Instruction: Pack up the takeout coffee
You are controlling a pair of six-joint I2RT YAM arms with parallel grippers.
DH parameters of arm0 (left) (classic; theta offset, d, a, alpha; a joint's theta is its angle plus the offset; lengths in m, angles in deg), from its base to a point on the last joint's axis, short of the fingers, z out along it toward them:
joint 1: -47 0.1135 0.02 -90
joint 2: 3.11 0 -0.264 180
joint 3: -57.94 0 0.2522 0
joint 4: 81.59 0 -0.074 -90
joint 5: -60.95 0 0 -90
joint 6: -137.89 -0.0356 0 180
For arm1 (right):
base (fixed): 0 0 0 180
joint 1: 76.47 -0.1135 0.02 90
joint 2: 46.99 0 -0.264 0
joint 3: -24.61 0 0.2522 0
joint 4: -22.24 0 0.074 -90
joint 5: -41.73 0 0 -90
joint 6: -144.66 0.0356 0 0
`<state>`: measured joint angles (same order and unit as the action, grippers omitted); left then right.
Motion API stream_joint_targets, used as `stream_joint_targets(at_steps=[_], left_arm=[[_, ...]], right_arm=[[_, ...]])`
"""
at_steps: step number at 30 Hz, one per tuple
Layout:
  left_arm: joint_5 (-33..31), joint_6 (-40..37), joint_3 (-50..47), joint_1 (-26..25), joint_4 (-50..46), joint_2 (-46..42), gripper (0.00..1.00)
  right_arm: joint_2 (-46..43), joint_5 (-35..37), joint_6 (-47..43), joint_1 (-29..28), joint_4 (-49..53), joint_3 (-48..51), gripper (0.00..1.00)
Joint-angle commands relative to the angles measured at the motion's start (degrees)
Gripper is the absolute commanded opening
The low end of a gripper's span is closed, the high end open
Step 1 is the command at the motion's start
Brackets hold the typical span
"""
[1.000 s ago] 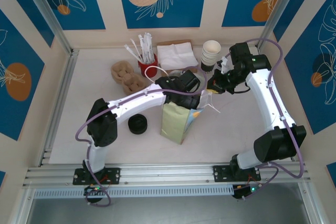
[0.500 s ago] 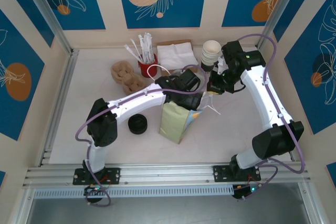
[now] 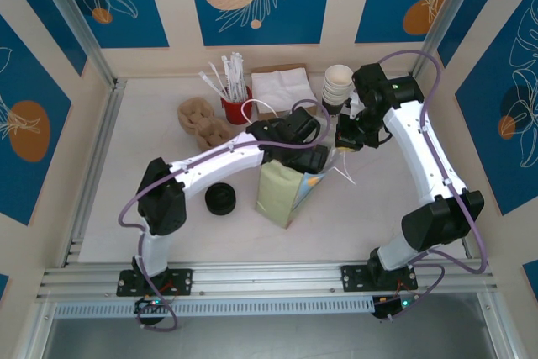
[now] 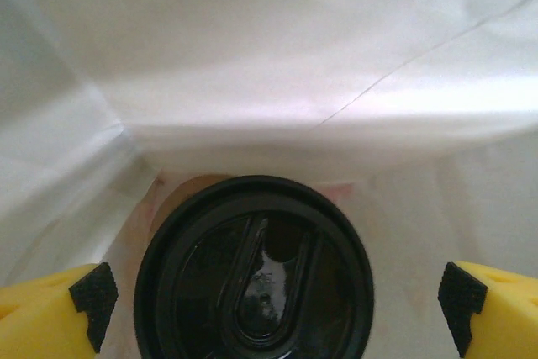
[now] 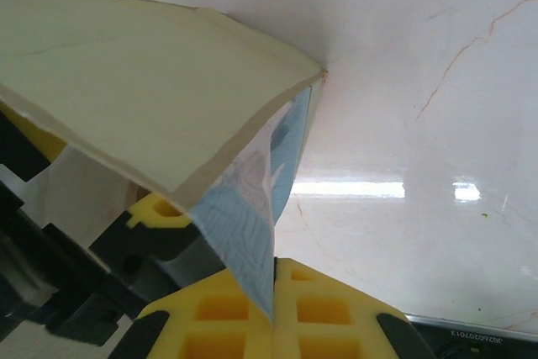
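Note:
The takeout coffee shows its round black lid from above, standing inside the white-lined paper bag. My left gripper hangs open over it inside the bag, its yellow fingers standing clear of the lid on both sides. In the top view the left gripper reaches into the bag's mouth. My right gripper is shut on the bag's rim and holds the mouth apart; from above the right gripper sits at the bag's far right corner. The cup's sides are hidden.
A loose black lid disc lies left of the bag. Along the back stand a stack of white cups, napkins, a red cup of stirrers and a brown cup carrier.
My right arm has swung a little to the left, still pinching the bag's rim. The left wrist has shifted slightly over the bag's mouth.

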<state>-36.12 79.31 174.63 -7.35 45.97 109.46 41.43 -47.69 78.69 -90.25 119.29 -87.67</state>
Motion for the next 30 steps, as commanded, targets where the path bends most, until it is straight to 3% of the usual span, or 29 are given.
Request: stream_joint_targets(at_steps=[1,19,25,30], left_arm=[[4.27,-0.60,0.58,0.73,4.27,-3.67,0.99],[2.47,-1.51,2.28,1.15,2.73,-11.94,0.99],[4.18,-2.42,5.81,1.85,3.16,-16.18,0.99],[0.93,-2.50,9.61,3.21,0.06,-18.66,0.99]], right_arm=[[1.29,0.36,1.57,-0.63,2.40,-2.06,0.00],[1.42,-0.22,3.70,-0.26,-0.14,-2.89,0.00],[-1.01,-2.46,2.68,-0.25,-4.24,-0.50,0.00],[-5.32,-4.32,1.98,-0.33,-9.50,4.20,0.00]])
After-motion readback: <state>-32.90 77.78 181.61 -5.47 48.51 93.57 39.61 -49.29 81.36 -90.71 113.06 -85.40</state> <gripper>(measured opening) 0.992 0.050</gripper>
